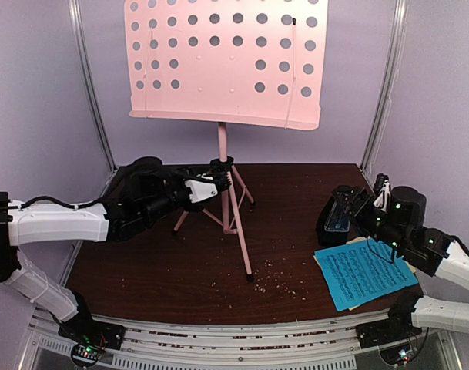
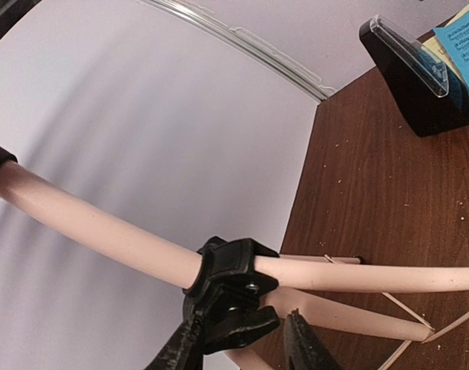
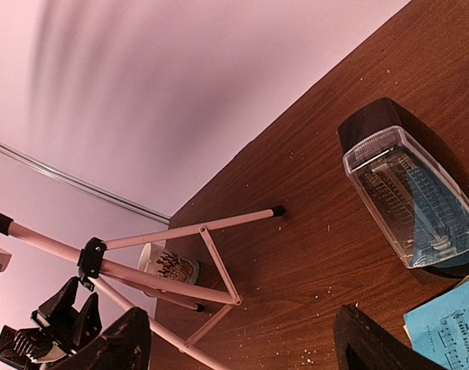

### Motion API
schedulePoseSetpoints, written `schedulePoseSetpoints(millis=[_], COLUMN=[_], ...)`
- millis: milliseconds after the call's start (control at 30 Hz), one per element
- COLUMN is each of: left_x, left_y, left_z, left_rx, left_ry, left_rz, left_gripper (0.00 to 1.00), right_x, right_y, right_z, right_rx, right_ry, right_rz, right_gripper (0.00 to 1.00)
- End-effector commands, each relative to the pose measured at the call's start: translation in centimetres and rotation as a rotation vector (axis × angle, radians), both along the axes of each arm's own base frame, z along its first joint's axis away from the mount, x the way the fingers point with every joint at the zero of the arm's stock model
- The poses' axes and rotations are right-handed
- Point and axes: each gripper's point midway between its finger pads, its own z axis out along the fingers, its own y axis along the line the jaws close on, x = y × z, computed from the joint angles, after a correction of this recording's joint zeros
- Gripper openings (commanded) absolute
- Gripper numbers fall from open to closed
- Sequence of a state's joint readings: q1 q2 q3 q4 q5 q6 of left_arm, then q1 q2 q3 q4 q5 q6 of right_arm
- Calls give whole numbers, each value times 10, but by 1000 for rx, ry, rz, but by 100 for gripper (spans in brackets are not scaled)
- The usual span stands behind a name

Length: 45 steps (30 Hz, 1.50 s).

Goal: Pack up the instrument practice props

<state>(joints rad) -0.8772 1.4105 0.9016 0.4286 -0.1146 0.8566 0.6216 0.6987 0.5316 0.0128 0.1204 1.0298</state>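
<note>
Enclosed by plain lavender walls (image 1: 49,92), met at the rear corners by silver metal posts (image 1: 92,92). Floored by a dark wood-grain desk (image 1: 157,270), flecked with pale crumbs (image 1: 284,287). Lit softly and evenly.

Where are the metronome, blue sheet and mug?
metronome (image 3: 410,193), right wrist view, on its clear cover.
blue sheet (image 1: 363,274), top external view, middle of the page.
mug (image 3: 171,264), right wrist view, on its printed side.

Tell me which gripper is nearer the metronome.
Right. The right gripper is just beside the metronome near the blue sheet music; the left gripper is across the table at the tripod collar of the music stand.
</note>
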Motion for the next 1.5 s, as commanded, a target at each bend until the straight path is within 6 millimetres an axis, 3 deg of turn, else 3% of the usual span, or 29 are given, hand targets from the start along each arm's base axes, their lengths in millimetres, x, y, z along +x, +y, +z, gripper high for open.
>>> schedulePoseSetpoints(millis=[0,300,467,1100,1267,1467], left_x=[8,9,6,-6,-10,-17], left_y=[1,-1,-1,-1,2,21], left_z=[31,26,27,22,28,50], left_rx=[-82,-116,-173,-598,-664,-673], left_ry=[-70,-25,25,479,536,413], left_rz=[44,42,29,-34,-42,-39], left_gripper=[36,22,20,13,15,40], right_x=[-3,-7,-8,-7,-7,-8], right_y=[-2,-7,-7,-5,-4,-5], right_z=[3,1,-1,-7,-8,-10], right_rx=[21,24,35,54,58,62], right_ry=[-14,-13,-10,-1,1,0], right_rz=[-1,-14,-15,-11,-9,-9], right_gripper=[83,83,83,83,82,83])
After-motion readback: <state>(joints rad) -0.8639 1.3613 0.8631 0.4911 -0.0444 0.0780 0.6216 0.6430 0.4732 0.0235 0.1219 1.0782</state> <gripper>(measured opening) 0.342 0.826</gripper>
